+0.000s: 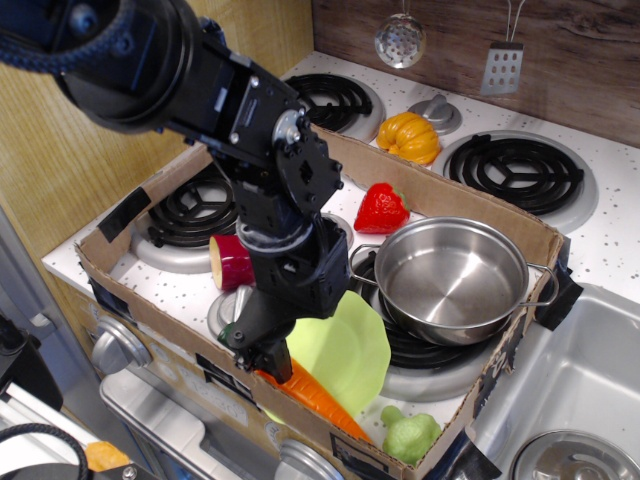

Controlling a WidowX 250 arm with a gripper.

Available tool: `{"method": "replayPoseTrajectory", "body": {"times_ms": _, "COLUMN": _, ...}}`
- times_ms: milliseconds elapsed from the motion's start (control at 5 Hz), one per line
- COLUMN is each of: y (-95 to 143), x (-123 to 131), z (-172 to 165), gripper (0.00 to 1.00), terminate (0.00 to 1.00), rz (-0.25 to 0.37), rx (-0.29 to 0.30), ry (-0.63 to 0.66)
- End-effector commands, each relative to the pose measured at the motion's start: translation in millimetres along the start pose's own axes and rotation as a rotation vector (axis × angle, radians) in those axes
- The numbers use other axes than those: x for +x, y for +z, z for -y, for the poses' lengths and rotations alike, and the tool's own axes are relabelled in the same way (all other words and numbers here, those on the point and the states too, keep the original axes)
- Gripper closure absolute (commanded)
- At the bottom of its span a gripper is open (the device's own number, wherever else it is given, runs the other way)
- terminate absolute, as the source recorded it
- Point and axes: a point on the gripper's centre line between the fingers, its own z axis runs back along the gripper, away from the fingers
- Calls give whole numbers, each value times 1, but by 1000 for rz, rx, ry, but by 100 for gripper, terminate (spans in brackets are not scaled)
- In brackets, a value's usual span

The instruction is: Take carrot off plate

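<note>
The orange carrot (318, 396) lies across the near rim of the lime-green plate (352, 343), by the front wall of the cardboard box. Its thick end is under my gripper (256, 350) and its green stem is hidden there. The gripper is low over that end with its two dark fingers (277, 360) apart, one on each side of the carrot's top. The black arm covers the plate's left part.
A steel pot (452, 277) stands right of the plate. A red strawberry (381, 209), a red-and-yellow piece (232, 262) and a green toy (411, 433) are inside the cardboard box (130, 305). A yellow-orange pumpkin (408, 136) sits behind it. A sink (580, 390) is at right.
</note>
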Motion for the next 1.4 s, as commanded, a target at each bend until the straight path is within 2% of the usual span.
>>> {"method": "replayPoseTrajectory", "body": {"times_ms": 0, "y": -8, "x": -1, "z": 6, "gripper": 0, "terminate": 0, "rz": -2, "rx": 18, "ry": 18}}
{"method": "replayPoseTrajectory", "body": {"times_ms": 600, "y": -15, "x": -2, "z": 8, "gripper": 0, "terminate": 0, "rz": 24, "rx": 8, "ry": 43}}
{"method": "replayPoseTrajectory", "body": {"times_ms": 800, "y": -15, "x": -1, "z": 6, "gripper": 100, "terminate": 0, "rz": 18, "rx": 29, "ry": 65}}
{"method": "replayPoseTrajectory", "body": {"times_ms": 1000, "y": -11, "x": 3, "z": 5, "gripper": 100, "terminate": 0, "rz": -28, "rx": 78, "ry": 104}}
{"method": "replayPoseTrajectory", "body": {"times_ms": 1200, "y": -8, "x": 1, "z": 2, "gripper": 100, "terminate": 0, "rz": -40, "rx": 95, "ry": 123}}
